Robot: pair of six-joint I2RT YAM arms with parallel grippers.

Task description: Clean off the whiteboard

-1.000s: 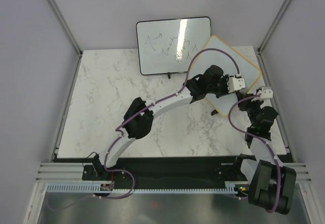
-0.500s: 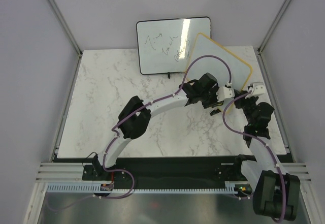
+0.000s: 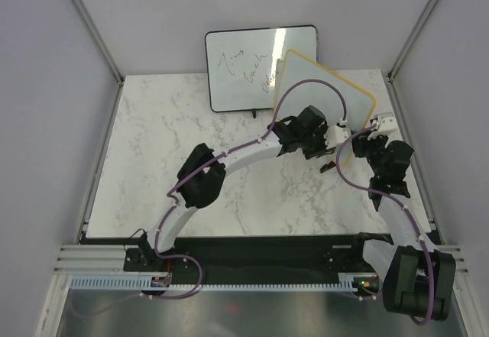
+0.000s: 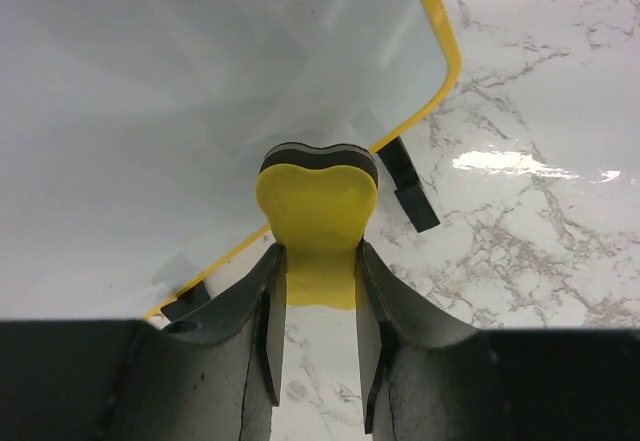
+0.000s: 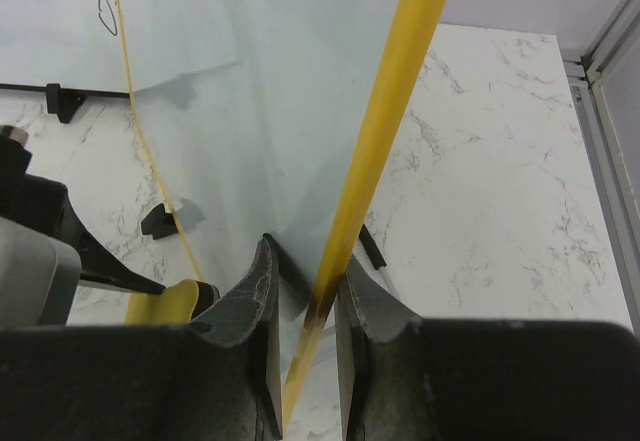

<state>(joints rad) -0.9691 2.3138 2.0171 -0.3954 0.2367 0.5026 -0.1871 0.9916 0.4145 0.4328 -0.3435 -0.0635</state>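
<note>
The right gripper (image 5: pixel 306 286), two dark curved fingers, is pinching the yellow-tan rim of the rounded white whiteboard (image 5: pixel 270 101). The board is standing tilted and nearly edge-on, with its rim slanting up from the fingers to the top of the view. Low on the left, the left gripper (image 5: pixel 150 289) is reaching in with a yellow eraser (image 5: pixel 162 306) at the board's lower edge. Behind, a black-framed whiteboard (image 5: pixel 50 31) with dark scribbles is standing on the white marble table (image 5: pixel 490 181).
</note>
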